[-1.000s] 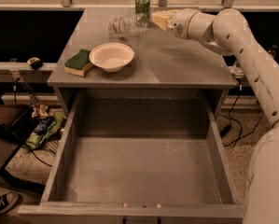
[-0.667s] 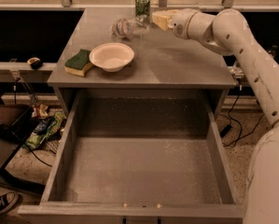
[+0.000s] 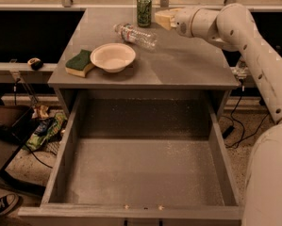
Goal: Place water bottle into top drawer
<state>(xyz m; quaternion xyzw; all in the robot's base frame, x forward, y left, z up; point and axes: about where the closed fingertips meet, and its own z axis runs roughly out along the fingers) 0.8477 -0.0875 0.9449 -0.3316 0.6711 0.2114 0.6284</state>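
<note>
The water bottle lies on its side on the grey table top, white cap to the left, base to the right. It is clear with a label band. My gripper is at the back of the table, just right of the green can and just behind the bottle's base end, holding nothing that I can see. The top drawer is pulled fully open below the table's front edge, and its speckled grey floor is bare.
A green drink can stands at the table's back edge, just left of the gripper. A white bowl and a green-and-yellow sponge sit front left. My white arm reaches in from the right. Clutter and cables lie on the floor at the left.
The bottle has shifted and now lies flat on its side, with its base nearer the gripper. The gripper has barely moved.
</note>
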